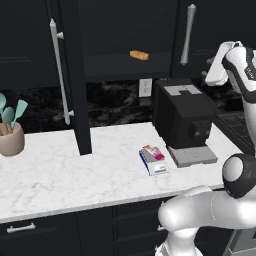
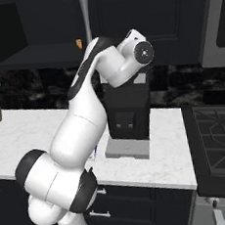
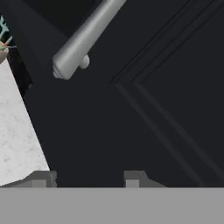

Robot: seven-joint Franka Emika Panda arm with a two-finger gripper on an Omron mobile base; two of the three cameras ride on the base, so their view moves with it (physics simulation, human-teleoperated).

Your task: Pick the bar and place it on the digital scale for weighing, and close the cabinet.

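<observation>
1. Bar point(image 1: 153, 152), pink-magenta wrapper, lies on the digital scale point(image 1: 155, 162), near the worktop point(image 1: 75, 175) front edge, just left of the black machine's grey tray point(image 1: 194, 156).
2. Black machine point(image 1: 182, 112) stands further back on the worktop; utensil pot point(image 1: 11, 139) at the worktop's left end.
3. Cabinet point(image 1: 125, 30): left door point(image 1: 75, 75) swung out over the worktop, orange-brown bar point(image 1: 139, 55) on the shelf inside.
4. Claw point(image 3: 87, 178) up at the right cabinet door point(image 3: 166, 109), below the end of its silver handle point(image 3: 83, 39). Tips stand apart, nothing between them, released.
</observation>
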